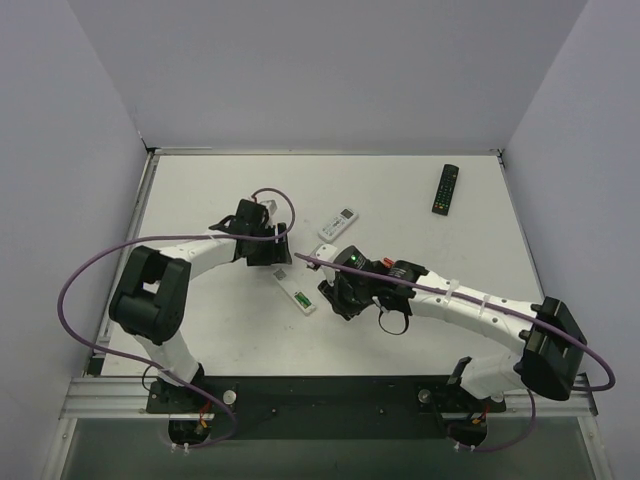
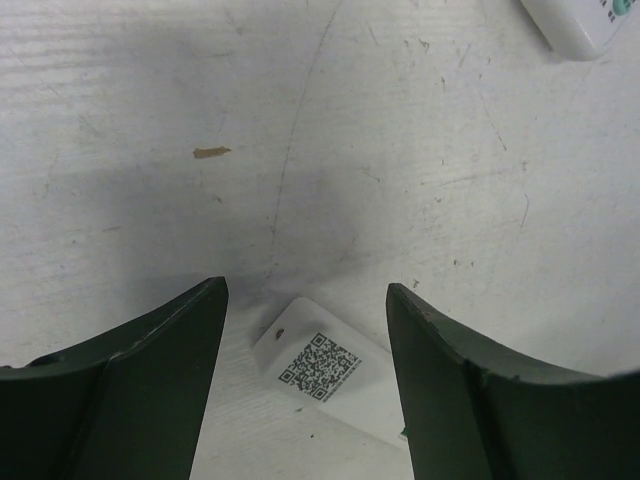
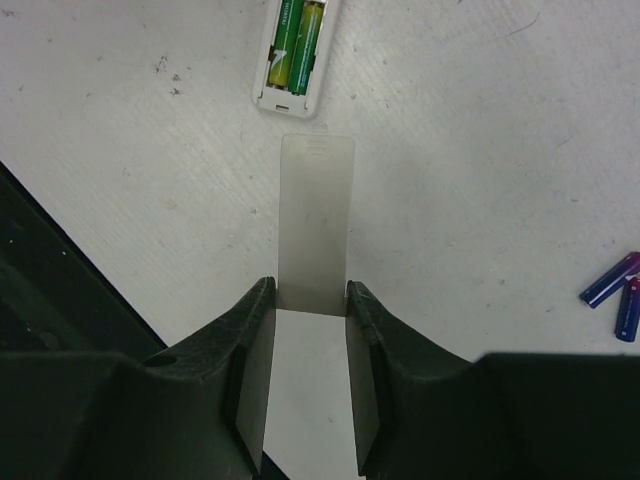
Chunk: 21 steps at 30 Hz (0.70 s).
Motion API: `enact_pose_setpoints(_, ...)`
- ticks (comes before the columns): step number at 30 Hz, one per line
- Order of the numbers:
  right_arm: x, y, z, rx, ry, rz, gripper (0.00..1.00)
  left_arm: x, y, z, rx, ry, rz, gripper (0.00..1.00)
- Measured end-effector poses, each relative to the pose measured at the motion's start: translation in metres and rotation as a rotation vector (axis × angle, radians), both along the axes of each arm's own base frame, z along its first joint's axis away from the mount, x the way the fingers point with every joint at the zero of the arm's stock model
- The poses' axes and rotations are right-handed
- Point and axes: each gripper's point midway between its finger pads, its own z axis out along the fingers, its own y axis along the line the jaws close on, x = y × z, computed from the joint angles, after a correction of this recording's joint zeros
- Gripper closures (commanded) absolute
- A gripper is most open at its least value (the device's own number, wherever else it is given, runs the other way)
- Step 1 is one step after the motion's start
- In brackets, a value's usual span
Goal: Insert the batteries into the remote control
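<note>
The slim white remote control (image 1: 293, 288) lies on its face on the table between the two arms. Its battery bay is uncovered, and two green batteries (image 3: 294, 42) lie side by side in it. My right gripper (image 3: 310, 290) is shut on a flat white cover plate (image 3: 316, 215), whose free end points at the remote's (image 3: 290, 60) open end, a short gap away. My left gripper (image 2: 305, 290) hangs open over the remote's other end (image 2: 320, 365), which carries a QR label. In the top view, the left gripper (image 1: 270, 256) and right gripper (image 1: 336, 296) flank the remote.
A wider white remote (image 1: 338, 222) lies just beyond the grippers, its corner (image 2: 580, 25) showing in the left wrist view. A small white piece (image 1: 325, 252) lies near it. A black remote (image 1: 445, 188) is at the far right. Blue/purple cells (image 3: 620, 290) lie to the right of the right gripper.
</note>
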Motion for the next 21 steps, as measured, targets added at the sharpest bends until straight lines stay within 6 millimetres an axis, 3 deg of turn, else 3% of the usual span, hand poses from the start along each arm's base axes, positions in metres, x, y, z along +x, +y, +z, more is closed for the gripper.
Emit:
enact_pose_setpoints(6,-0.003,0.003,-0.009,-0.038,0.039,-0.005,1.0,-0.018,-0.002,-0.004,-0.041,0.033,0.01,0.3)
enact_pose_setpoints(16,0.0,0.01,-0.015,-0.108,0.094,-0.01,1.0,-0.075,-0.005,-0.005,-0.12,0.099,0.053,0.31)
enact_pose_setpoints(21,0.001,0.011,-0.024,-0.146,0.122,-0.012,1.0,-0.087,-0.009,-0.002,-0.142,0.1,0.066,0.3)
